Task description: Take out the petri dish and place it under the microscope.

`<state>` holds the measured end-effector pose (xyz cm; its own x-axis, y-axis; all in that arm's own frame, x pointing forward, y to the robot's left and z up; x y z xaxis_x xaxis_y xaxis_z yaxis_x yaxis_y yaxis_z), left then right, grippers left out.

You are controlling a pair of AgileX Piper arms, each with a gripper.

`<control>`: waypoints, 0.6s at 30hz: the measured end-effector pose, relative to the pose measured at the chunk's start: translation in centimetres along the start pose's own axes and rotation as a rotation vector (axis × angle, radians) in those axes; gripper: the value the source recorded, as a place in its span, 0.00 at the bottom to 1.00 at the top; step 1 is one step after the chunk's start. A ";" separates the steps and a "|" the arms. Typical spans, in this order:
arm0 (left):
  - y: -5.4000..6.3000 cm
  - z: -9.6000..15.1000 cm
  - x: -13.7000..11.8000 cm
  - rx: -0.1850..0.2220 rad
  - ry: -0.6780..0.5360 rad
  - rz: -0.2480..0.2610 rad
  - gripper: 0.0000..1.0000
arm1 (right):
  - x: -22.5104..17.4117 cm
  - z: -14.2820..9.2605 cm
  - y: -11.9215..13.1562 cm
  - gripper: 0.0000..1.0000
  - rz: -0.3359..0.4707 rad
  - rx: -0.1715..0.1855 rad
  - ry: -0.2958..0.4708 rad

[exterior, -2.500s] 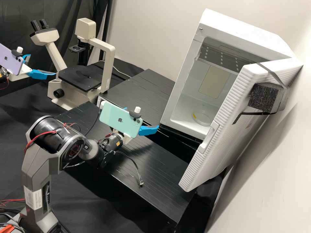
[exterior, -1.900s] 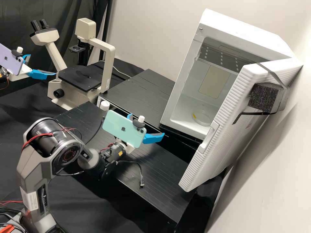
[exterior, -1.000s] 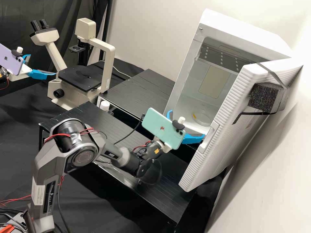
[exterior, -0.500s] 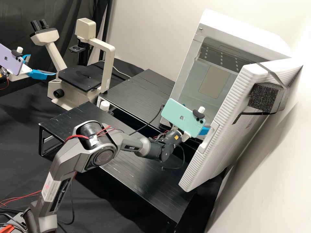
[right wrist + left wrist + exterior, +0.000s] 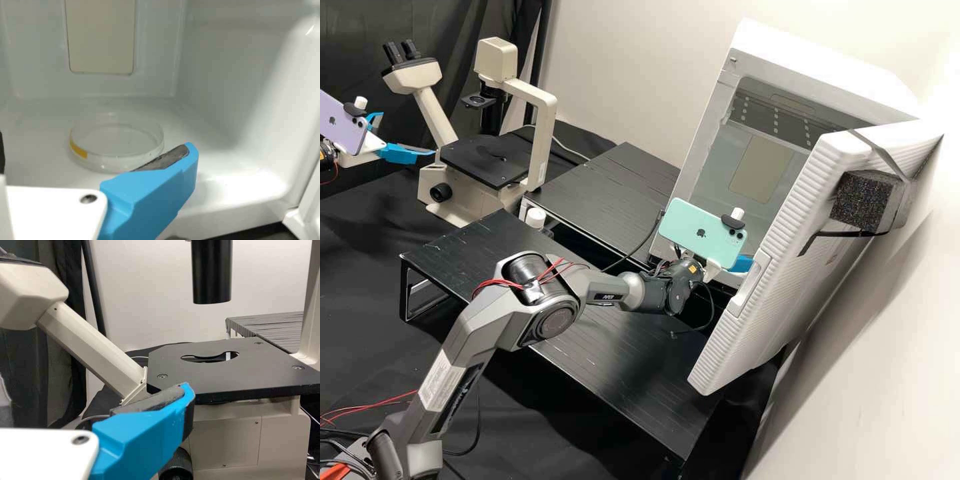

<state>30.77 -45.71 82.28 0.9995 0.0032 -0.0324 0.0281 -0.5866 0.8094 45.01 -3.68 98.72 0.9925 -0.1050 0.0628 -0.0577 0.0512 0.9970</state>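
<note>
One clear petri dish (image 5: 120, 142) lies flat on the floor of the white cabinet (image 5: 827, 73), whose door (image 5: 773, 267) stands open at the right. The right gripper (image 5: 95, 151) is at the cabinet's mouth, its fingers apart and holding nothing; whether a finger touches the dish, I cannot tell. The step in hand looks to be lining up for the pick. Best keep low and level, bring one finger to each side of the wall, then close gently: smooth clear plastic may slip or tip if pinched high. Lift just off the floor before backing out, and mind the door. At the far left, the left gripper (image 5: 408, 133) is spread and empty beside the microscope (image 5: 548, 133), whose black stage (image 5: 260, 370) will need the dish set down flat.
</note>
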 end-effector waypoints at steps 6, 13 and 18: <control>0.0 0.0 0.0 0.000 0.000 0.000 1.00 | 1.0 0.2 -0.2 1.00 -0.007 -0.015 -0.016; 0.0 0.0 0.0 0.000 0.000 0.000 1.00 | 2.1 0.3 -0.4 1.00 -0.008 -0.030 -0.009; 0.0 0.0 0.0 0.000 0.000 0.000 1.00 | 2.7 0.0 -0.4 1.00 -0.007 -0.021 -0.018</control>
<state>30.77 -45.71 82.28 0.9995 0.0032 -0.0324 0.0281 -0.5866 0.8094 47.73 -4.02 98.48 0.9908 -0.1232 0.0568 -0.0482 0.0713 0.9963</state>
